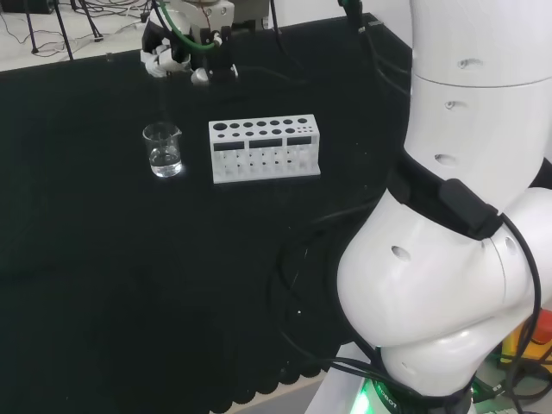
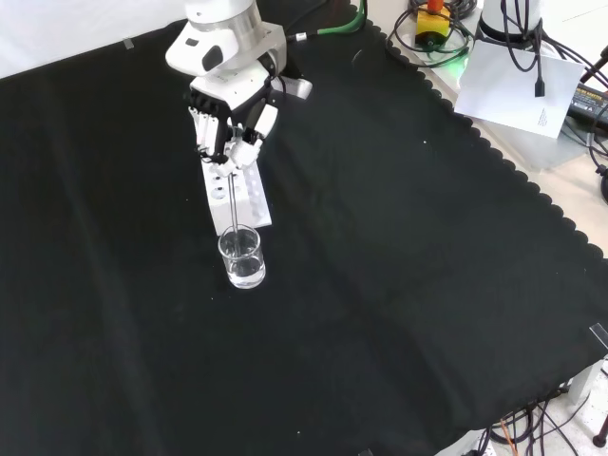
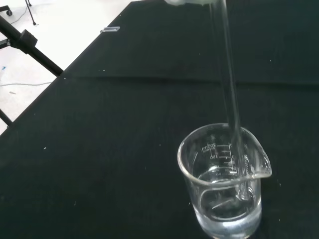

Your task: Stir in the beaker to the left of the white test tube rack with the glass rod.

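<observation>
A small clear glass beaker (image 1: 163,149) with some clear liquid stands on the black cloth, left of the white test tube rack (image 1: 264,148) in the head view. The hand (image 2: 229,122) hangs above the rack's far end in the front view, fingers curled round the top of a thin glass rod (image 2: 233,201). The rod (image 3: 230,89) runs down into the beaker (image 3: 224,181), and its tip sits in the liquid near the wall. In the front view the beaker (image 2: 242,256) stands just in front of the rack (image 2: 241,194).
The arm's big white links (image 1: 457,207) rise at the right of the head view. Cables and a sheet of paper (image 2: 518,81) lie past the cloth's scalloped edge. A black stand leg (image 3: 30,47) shows beyond the cloth in the wrist view.
</observation>
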`<state>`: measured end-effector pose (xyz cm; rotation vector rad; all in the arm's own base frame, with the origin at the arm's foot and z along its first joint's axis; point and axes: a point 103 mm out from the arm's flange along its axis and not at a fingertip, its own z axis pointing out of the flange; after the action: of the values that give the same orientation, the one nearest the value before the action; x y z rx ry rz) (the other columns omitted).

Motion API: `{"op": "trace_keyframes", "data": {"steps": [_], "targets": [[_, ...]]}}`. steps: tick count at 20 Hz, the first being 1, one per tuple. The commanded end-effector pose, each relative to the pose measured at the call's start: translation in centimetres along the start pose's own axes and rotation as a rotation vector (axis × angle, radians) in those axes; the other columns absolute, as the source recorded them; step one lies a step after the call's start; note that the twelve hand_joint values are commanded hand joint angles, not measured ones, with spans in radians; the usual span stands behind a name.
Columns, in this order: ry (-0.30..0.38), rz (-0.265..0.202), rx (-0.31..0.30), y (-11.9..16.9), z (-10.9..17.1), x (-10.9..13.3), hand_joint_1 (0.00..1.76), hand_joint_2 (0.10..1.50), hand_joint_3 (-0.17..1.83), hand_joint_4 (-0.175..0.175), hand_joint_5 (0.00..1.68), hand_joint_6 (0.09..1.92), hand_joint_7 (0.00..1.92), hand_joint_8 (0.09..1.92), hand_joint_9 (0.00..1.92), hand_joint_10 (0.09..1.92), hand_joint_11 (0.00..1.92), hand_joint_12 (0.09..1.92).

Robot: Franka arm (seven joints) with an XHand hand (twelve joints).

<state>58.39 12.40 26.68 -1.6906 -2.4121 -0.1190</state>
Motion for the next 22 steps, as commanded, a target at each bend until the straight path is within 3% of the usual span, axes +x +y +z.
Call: {"op": "trace_keyframes", "data": {"steps": [1, 7, 12, 22], "targets": [[-0.004, -0.009, -0.002, -1.6, 0.0, 1.2, 1.27, 1.14, 0.0, -0.175, 0.96, 0.71, 0.93, 1.4, 1.64, 0.98, 1.67, 0.8], [0.005, -0.046, -0.007, -1.0, 1.1, 3.2, 1.27, 1.14, 0.0, -0.175, 0.96, 0.71, 0.93, 1.4, 1.64, 0.98, 1.67, 0.8], [0.011, -0.061, 0.0, 0.3, 2.0, 3.4, 1.27, 1.14, 0.0, -0.175, 0.96, 0.71, 0.93, 1.4, 1.64, 0.98, 1.67, 0.8], [0.008, -0.03, -0.001, 1.9, 2.3, 0.2, 1.27, 1.14, 0.0, -0.175, 0.96, 0.71, 0.93, 1.4, 1.64, 0.98, 1.67, 0.8]]}}
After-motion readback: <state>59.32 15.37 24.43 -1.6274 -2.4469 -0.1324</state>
